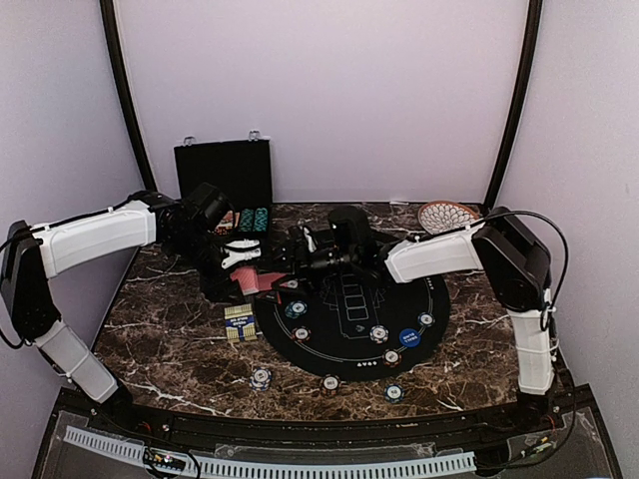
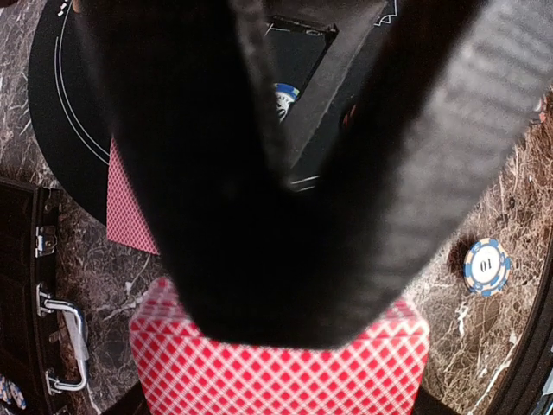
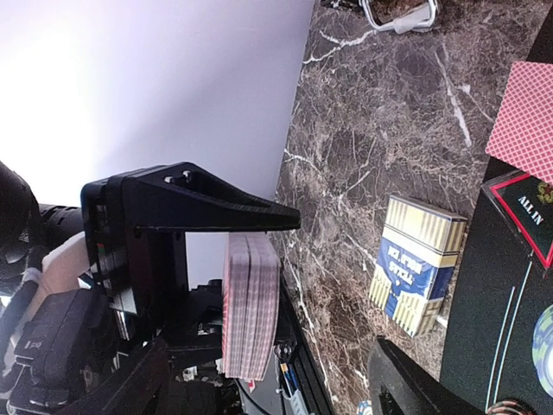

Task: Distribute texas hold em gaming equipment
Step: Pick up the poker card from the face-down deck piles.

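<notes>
DEAL IN PROGRESS: left gripper [image 1: 236, 256] is clamped tight on the deck [image 3: 251, 307], held on edge above the marble at the mat's [image 1: 339, 354] 10 o'clock. Right gripper [image 1: 298, 249] gapes wide, empty. Deck sits at its 9 o'clock, just beside the fingertips; contact can't be told. To peel well: pinch the top card only, near its edge, slide it off flat, w/ left grip firm. One card [image 2: 130, 207] lies face down on the mat's rim.

Table [image 1: 170, 339]: brown marble top | centre: black round mat [image 1: 339, 344] | left of mat: blue-gold card box [image 1: 240, 322], red-backed cards [image 1: 262, 282] | far left: black case [image 1: 223, 172] | far right: patterned plate [image 1: 445, 215] | near edge: striped chip [image 1: 261, 378]
</notes>
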Action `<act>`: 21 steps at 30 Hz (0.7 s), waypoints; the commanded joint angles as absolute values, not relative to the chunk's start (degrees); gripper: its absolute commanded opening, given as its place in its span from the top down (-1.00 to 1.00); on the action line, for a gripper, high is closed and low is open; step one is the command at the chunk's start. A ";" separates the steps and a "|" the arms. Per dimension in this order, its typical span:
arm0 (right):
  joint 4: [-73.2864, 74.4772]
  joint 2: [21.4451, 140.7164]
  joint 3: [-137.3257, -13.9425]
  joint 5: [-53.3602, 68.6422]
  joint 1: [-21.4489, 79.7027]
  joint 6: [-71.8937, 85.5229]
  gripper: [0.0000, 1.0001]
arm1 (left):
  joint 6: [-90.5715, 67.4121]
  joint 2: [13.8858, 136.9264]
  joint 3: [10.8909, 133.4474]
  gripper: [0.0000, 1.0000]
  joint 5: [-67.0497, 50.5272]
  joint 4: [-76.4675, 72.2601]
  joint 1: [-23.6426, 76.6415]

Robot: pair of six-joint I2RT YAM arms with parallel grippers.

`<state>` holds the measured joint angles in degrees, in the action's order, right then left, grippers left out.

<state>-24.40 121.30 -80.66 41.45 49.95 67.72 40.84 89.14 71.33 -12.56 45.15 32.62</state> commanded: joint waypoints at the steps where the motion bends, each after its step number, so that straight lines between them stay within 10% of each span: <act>1: -29.07 123.67 -82.94 43.88 50.58 69.89 -0.59 | 40.26 88.86 73.48 0.37 -13.95 46.31 32.43; 21: -29.68 131.50 -92.36 48.17 52.46 72.57 -0.57 | 39.64 89.59 75.03 0.39 -14.99 46.82 32.42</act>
<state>-27.35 129.10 -88.66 46.37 51.46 71.70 40.05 89.69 73.10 -13.54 45.95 32.62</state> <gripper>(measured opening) 0.788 0.677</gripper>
